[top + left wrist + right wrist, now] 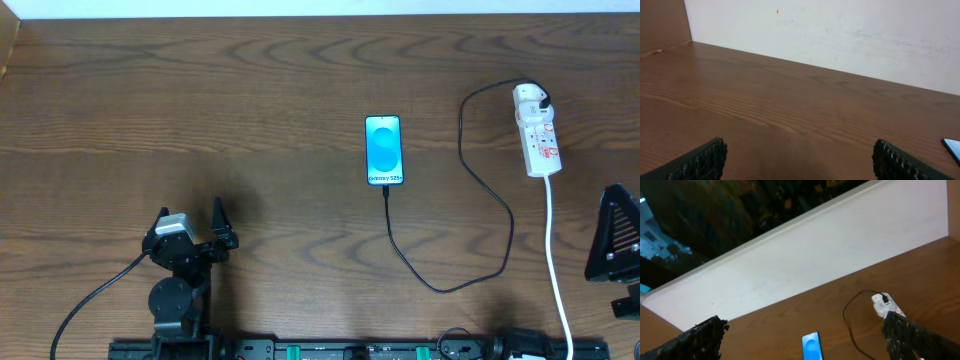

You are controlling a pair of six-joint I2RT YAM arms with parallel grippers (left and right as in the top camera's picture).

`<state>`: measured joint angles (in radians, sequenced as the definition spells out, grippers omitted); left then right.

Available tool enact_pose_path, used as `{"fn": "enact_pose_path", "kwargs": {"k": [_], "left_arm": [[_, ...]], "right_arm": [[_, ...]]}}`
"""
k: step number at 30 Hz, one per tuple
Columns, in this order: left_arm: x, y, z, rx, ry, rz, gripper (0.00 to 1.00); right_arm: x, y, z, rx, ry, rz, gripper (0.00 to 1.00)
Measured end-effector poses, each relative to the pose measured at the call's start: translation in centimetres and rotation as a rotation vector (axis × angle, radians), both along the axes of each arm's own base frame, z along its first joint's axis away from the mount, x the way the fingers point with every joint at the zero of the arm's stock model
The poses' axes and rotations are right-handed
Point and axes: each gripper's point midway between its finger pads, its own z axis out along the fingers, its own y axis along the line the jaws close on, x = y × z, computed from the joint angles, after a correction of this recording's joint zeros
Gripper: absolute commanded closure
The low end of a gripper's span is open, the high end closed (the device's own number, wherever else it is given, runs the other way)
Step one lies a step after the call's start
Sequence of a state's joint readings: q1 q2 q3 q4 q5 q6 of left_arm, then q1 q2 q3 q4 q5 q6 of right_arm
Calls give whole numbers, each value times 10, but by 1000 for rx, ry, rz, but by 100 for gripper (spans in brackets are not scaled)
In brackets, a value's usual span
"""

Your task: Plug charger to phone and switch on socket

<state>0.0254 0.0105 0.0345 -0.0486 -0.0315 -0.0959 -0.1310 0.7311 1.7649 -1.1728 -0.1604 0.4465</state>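
Overhead, the phone (pixel 384 150) lies screen-up near the middle of the table (pixel 200 100). The charger (pixel 461 130) seems seated at its lower edge, loops wide across the wood and ends in the adapter at the far end of the socket (pixel 538 135), over to the right. That leaves the switch as the likely remaining step (whether it is on, I cannot tell). The right jaws sit at the right edge, near the socket's white cord (pixel 555 260); the left jaws rest well apart, low on the left. Reaching in from the right could catch the cord or the slack loop, and a tug on either might pull the plug tip from the phone or drag the socket askew.

Left wrist view: the jaws are spread wide and empty over bare wood, with only a corner of the phone (pixel 953 148) at the right edge. They are far from the work and pose little risk.

Right wrist view: these jaws are also released and empty, and the phone (pixel 811 346) and socket (pixel 882 305) lie ahead. The socket looks light, so an off-centre push on the switch may slide or tip it rather than click it.
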Motion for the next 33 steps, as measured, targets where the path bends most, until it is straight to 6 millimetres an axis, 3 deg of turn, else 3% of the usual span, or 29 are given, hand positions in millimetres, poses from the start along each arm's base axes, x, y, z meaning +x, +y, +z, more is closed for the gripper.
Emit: {"fn": "enact_pose_path", "kwargs": {"k": [7,13,19,24,27,33], "left_arm": [[0,0,0,0,0,-1,7],[0,0,0,0,0,0,7],[0,0,0,0,0,0,7],[0,0,0,0,0,-1,7],[0,-1,0,0,0,-3,7],[0,-1,0,0,0,-3,7]], "right_arm": [[-11,-2,-49,19,205,-21,1],[-15,-16,-57,1,241,-102,1],[-21,-29,-83,-30,347,-169,1],[-3,-41,-124,-74,476,-206,1],[18,-47,-151,-88,506,-216,1],[52,-53,-198,-99,427,-230,1]]}}
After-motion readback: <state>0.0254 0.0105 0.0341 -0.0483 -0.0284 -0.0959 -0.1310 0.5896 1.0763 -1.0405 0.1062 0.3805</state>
